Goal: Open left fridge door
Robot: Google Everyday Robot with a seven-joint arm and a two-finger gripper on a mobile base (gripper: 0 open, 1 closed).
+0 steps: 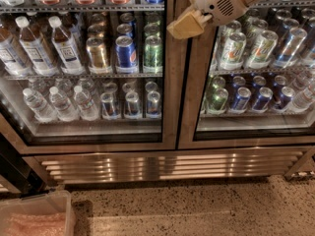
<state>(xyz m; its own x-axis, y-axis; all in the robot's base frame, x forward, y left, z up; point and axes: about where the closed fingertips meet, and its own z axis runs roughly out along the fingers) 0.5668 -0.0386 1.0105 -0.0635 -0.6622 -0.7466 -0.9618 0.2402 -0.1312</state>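
**Gripper at the centre seam, left door shut**

Gripper (179,28): upper centre of frame, at the end of a white arm (224,1) that comes in from the upper right. Tan fingers (189,23) together, one wedge with no gap showing and nothing between them. The wedge points down-left and lies over the right stile of the left door (83,82), just beside the dark seam where the two doors meet. Contact with the stile: cannot tell.

Left door: fills the left half of the frame, top cut off by the frame edge. Glass pane in a bronze-tinted steel frame. It sits closed, in line with the right door (251,82), and the seam between them is narrow and even.

Behind the left pane:
- middle shelf, left: dark bottles (34,43) with white caps, cans (125,50) to their right
- shelf below: clear water bottles (54,102) on the left, small cans on the right

Behind the right pane mostly cans show, lying tilted on two shelves.

Below both doors: a slatted steel grille (167,163) across the frame, then speckled floor (197,205). Lower left corner: a clear plastic bin (34,218), partly cut off.
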